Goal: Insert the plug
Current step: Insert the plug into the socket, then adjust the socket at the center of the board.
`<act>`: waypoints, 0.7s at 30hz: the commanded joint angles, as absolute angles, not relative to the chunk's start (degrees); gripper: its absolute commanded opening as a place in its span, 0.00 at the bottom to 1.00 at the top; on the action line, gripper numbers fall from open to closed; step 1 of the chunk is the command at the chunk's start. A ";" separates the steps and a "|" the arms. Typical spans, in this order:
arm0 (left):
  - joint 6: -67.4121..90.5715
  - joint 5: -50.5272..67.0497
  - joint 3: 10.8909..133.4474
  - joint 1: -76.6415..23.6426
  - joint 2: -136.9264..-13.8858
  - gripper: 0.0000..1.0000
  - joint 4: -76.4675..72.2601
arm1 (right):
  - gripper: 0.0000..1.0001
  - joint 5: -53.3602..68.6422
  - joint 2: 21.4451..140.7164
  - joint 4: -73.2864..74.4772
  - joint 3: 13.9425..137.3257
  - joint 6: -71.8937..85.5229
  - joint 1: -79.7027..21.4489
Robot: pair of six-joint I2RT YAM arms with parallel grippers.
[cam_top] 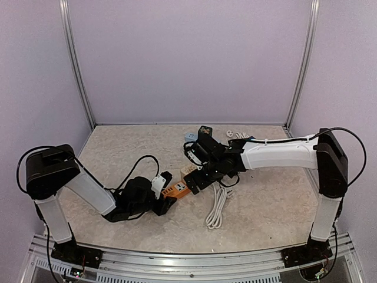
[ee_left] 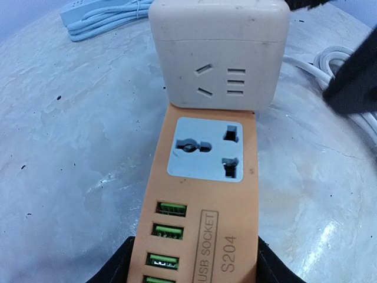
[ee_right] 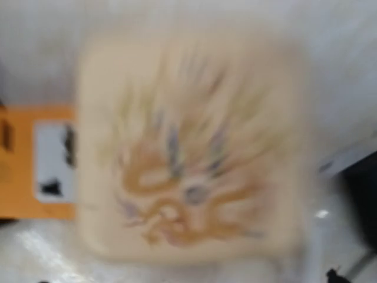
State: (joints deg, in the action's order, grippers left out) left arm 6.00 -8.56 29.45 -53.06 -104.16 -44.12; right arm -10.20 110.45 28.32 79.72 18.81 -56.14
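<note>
The left tool (cam_top: 168, 190) is gripping the near end of the orange power strip (ee_left: 200, 194), with a black finger (ee_left: 121, 265) pressing each long side, so it is closed on the strip. The strip is lying flat on the table (cam_top: 118, 147) at centre, slightly left, running away from the left arm.

A cream cube plug adapter (ee_left: 218, 53) is sitting on the far end of the strip, upright, its own socket face turned toward the left wrist camera. How deep its pins are seated cannot be told. Just near of it, the strip's grey universal socket (ee_left: 206, 147) is showing uncovered, and a column of green USB ports (ee_left: 168, 230) is running nearer again.

The right tool (cam_top: 197, 178) is hovering over the cube with its jaws standing wide and holding nothing. One dark finger (ee_left: 353, 76) is showing to the right of the cube, apart from it. The right wrist view is blurring badly, with the cube's printed top filling the frame.

A white cable (cam_top: 217, 209) is lying bundled just right of the strip. A pale blue power strip (ee_left: 100, 17) is lying farther back.
</note>
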 commanded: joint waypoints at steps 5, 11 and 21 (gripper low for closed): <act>6.64 -17.17 31.45 -53.15 -103.78 0.55 -42.63 | 1.00 -16.05 95.01 35.30 83.16 17.59 -53.01; 10.31 -26.18 32.76 -53.04 -106.67 0.54 -39.08 | 1.00 -13.34 93.68 45.18 88.32 14.27 -46.01; 19.08 -35.73 31.58 -52.03 -106.85 0.51 -31.66 | 1.00 -19.77 103.91 53.80 97.36 11.31 -43.54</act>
